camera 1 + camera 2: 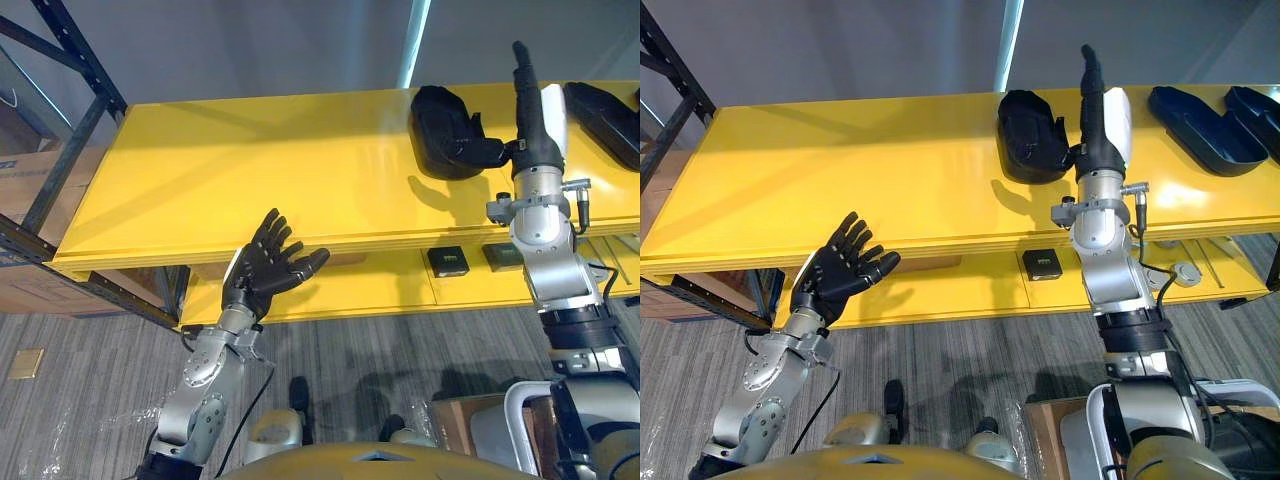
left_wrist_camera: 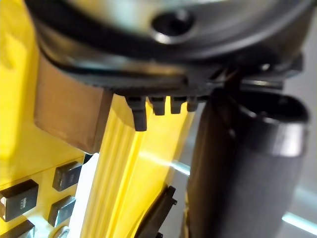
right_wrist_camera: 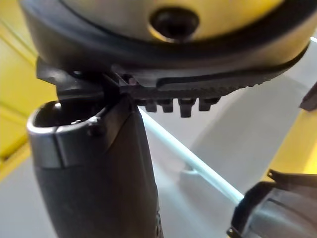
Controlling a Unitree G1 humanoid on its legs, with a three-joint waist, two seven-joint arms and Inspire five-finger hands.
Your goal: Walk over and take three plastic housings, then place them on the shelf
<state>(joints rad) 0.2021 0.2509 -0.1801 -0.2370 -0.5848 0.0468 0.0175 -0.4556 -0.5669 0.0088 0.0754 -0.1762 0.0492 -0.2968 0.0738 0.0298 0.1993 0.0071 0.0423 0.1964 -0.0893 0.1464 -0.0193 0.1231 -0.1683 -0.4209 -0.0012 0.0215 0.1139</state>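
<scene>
A black plastic housing (image 1: 445, 130) lies on the yellow top shelf (image 1: 250, 190), right of its middle, and its edge also shows in the right wrist view (image 3: 277, 213). Two more dark housings (image 1: 1200, 130) lie at the shelf's far right. My right hand (image 1: 530, 110) stands upright just right of the first housing, fingers straight and open, holding nothing. Whether it touches the housing I cannot tell. My left hand (image 1: 265, 265) is open, palm facing inward and fingers spread, in front of the shelf's front edge with nothing in it.
A lower yellow shelf (image 1: 380, 285) carries small black boxes (image 1: 448, 260). The rack's dark steel upright (image 1: 80, 60) stands at the left, with cardboard boxes (image 1: 30, 200) behind it. The top shelf's left half is bare. A cardboard box (image 1: 465, 415) sits on the floor at lower right.
</scene>
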